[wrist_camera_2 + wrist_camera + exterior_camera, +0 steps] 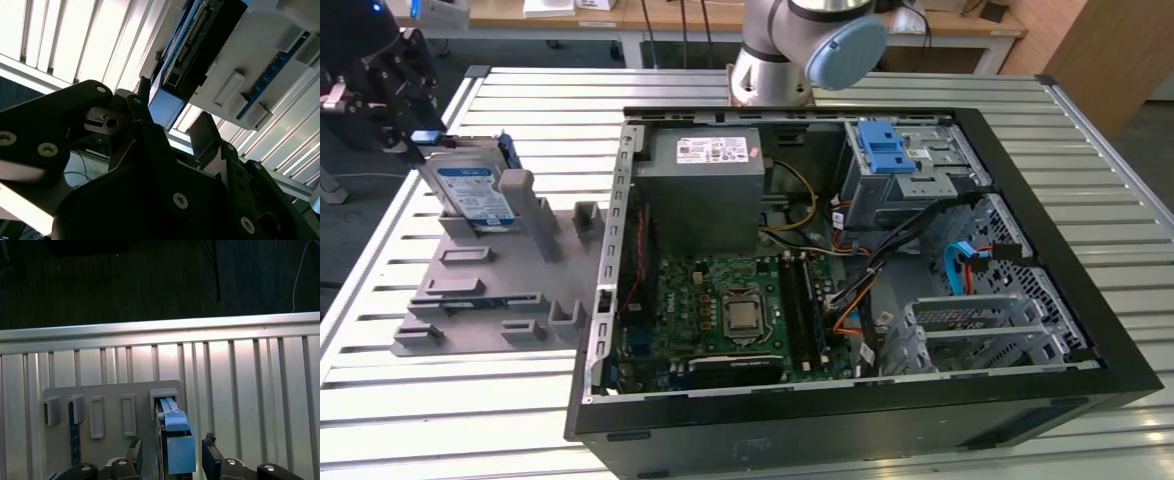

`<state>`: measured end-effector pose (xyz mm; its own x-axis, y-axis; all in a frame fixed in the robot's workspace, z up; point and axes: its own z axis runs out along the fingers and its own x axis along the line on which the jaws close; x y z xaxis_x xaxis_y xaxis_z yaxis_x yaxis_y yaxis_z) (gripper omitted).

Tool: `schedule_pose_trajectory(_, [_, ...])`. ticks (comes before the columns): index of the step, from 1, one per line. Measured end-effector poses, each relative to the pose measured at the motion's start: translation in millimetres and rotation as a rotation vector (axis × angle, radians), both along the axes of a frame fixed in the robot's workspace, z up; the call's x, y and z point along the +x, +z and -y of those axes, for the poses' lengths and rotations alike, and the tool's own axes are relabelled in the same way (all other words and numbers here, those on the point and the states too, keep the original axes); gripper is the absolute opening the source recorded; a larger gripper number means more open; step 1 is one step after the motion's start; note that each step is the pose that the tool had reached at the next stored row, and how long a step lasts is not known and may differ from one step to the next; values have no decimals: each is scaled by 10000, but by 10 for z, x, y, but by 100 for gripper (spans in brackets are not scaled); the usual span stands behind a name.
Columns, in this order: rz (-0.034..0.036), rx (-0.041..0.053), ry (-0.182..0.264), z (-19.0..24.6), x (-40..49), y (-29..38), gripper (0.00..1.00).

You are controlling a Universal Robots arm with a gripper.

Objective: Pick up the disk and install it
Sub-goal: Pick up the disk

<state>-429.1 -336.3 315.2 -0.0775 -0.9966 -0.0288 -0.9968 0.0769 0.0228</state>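
The black two-fingered tool (171, 448) hung open, its fingers (210, 447) straddling the flat silver-grey disk with blue plastic rails (176, 435). The disk stood on edge in a grey plastic holder (480, 290) on the slatted metal surface (454, 400).

ribbed metal table (454, 400) with a dull brushed sheen; matt grey plastic holder (467, 300); disk (470, 195) with a glossy label and smooth blue plastic rail; matt black gripper (171, 447); case (854, 430) matt black outside, bare grey sheet metal within; arm (781, 50) smooth silver, blue plastic cap.
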Motion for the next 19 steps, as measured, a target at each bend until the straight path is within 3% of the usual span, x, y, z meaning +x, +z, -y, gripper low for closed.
schedule_pose_trajectory(13, [-6, 2, 90, -2, 0, -142, 59])
schedule_pose_trajectory(16, [-6, 2, 108, -37, -1, -149, 59])
schedule_pose_trajectory(19, [-4, 2, 112, -42, -3, -165, 59])
